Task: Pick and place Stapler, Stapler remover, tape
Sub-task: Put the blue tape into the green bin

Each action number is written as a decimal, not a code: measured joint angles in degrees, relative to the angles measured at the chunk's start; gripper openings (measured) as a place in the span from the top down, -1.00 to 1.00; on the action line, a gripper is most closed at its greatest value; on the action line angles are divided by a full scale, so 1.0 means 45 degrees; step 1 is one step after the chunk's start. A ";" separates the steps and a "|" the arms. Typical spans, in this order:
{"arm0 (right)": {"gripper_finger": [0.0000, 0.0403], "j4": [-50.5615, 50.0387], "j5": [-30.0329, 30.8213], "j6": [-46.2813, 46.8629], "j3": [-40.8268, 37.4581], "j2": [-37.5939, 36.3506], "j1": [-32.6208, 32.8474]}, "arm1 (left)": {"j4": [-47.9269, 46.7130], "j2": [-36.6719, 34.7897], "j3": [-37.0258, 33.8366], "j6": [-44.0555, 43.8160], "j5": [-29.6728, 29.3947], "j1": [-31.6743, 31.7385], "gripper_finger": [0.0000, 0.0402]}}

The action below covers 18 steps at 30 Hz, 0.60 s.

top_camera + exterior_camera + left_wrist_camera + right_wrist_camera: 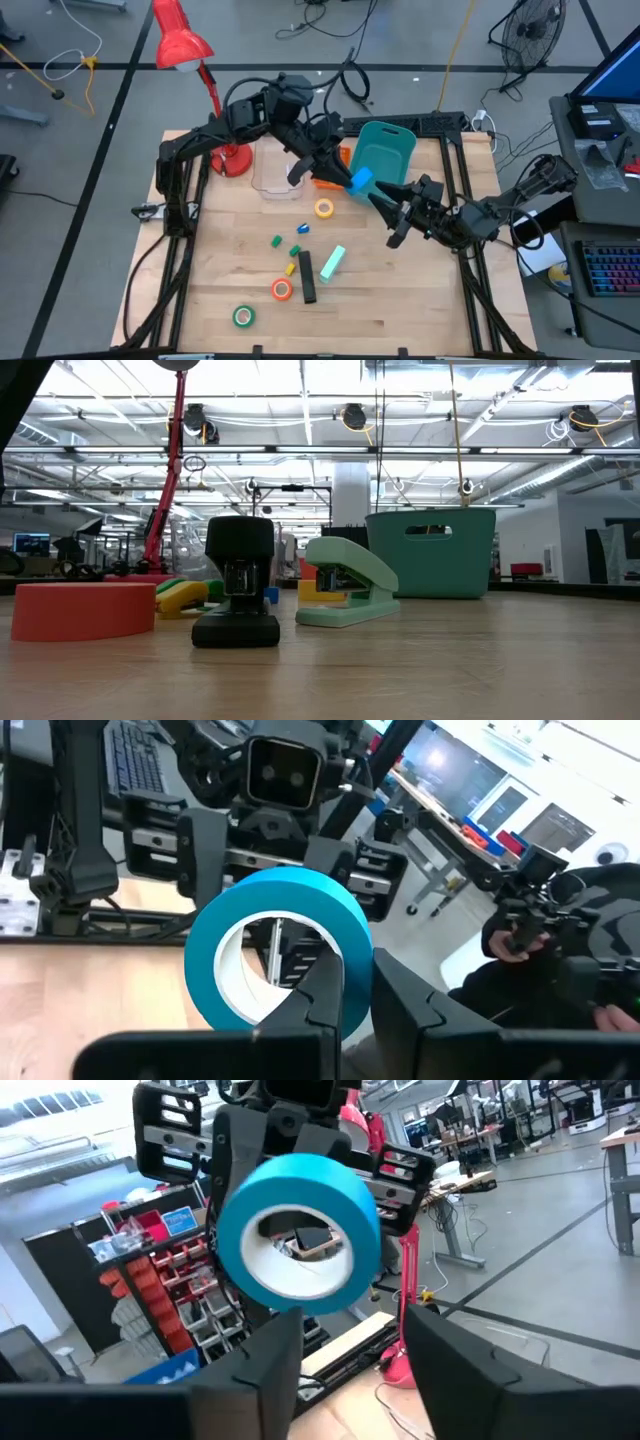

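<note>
My left jaws (pixel 345 178) grip the blue tape (pixel 361 181) in the air, beside the teal bin (pixel 385 150). My right jaws (pixel 385 197) stand open facing it. Staplers and three tapes wait on the table (pixel 420 300).

Mid-table, a tape roll (pixel 361 181) hangs above the wood between the left gripper (pixel 345 178) and right gripper (pixel 385 193) — the bin (pixel 385 155) just behind. 3 rolls lie nearer the front: 1 (pixel 324 209) central, 2 (pixel 282 290) (pixel 244 316) front-left — both staplers (pixel 332 262) (pixel 306 277) to the right of those 2.
</note>
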 joint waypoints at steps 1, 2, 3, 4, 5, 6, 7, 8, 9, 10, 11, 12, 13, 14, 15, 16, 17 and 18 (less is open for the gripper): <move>0.09 0.0011 0.0014 -0.0005 0.0000 0.0000 -0.0009 | 0.0046 -0.0007 0.0000 -0.0002 0.0005 0.0009 0.86; 0.07 0.0019 0.0015 -0.0012 0.0000 0.0000 -0.0038 | 0.0091 -0.0007 0.0000 -0.0005 0.0000 0.0008 0.86; 0.05 0.0018 0.0014 -0.0030 0.0000 0.0021 -0.0082 | 0.0092 -0.0007 0.0000 -0.0005 0.0005 -0.0023 0.86; 0.04 0.0038 0.0012 -0.0036 0.0000 0.0052 -0.0132 | 0.0092 -0.0007 0.0000 0.0001 0.0000 -0.0082 0.86; 0.04 0.0038 0.0010 -0.0023 0.0000 0.0069 -0.0165 | 0.0092 -0.0007 0.0000 0.0033 0.0000 -0.0150 0.86; 0.04 0.0029 0.0000 0.0005 0.0000 0.0075 -0.0172 | 0.0092 -0.0007 0.0000 0.0063 0.0000 -0.0238 0.86; 0.04 0.0044 -0.0005 0.0005 0.0000 0.0078 -0.0180 | 0.0092 -0.0007 0.0000 0.0116 0.0000 -0.0349 0.86; 0.05 0.0071 -0.0005 0.0006 0.0000 0.0078 -0.0180 | 0.0092 -0.0007 0.0000 0.0178 0.0000 -0.0452 0.86; 0.06 0.0091 -0.0006 0.0010 0.0000 0.0073 -0.0180 | 0.0116 -0.0007 -0.0038 0.0261 -0.0008 -0.0550 0.86; 0.07 0.0082 -0.0010 0.0010 0.0000 0.0073 -0.0178 | 0.0122 -0.0007 -0.0092 0.0363 -0.0059 -0.0639 0.86; 0.08 0.0068 -0.0005 0.0010 0.0000 0.0078 -0.0170 | 0.0126 -0.0007 -0.0136 0.0422 -0.0063 -0.0701 0.86; 0.09 0.0050 -0.0005 0.0007 0.0000 0.0078 -0.0165 | 0.0126 -0.0007 -0.0162 0.0465 -0.0083 -0.0765 0.86; 0.10 0.0064 -0.0003 0.0000 0.0000 0.0078 -0.0165 | 0.0121 -0.0007 -0.0178 0.0485 -0.0188 -0.0797 0.86; 0.11 0.0089 0.0018 0.0000 0.0000 0.0078 -0.0169 | 0.0126 -0.0010 -0.0180 0.0521 -0.0330 -0.0825 0.86; 0.12 0.0126 0.0024 0.0000 0.0000 0.0078 -0.0176 | 0.0130 -0.0019 -0.0180 0.0567 -0.0413 -0.0848 0.86; 0.13 0.0149 0.0002 0.0008 0.0000 0.0083 -0.0201 | 0.0134 -0.0022 -0.0180 0.0615 -0.0453 -0.0862 0.86; 0.14 0.0168 -0.0005 0.0033 0.0000 0.0136 -0.0241 | 0.0128 -0.0022 -0.0180 0.0687 -0.0478 -0.0870 0.86; 0.14 0.0212 0.0008 0.0041 0.0000 0.0183 -0.0282 | 0.0115 0.0022 -0.0180 0.0716 -0.0507 -0.0870 0.86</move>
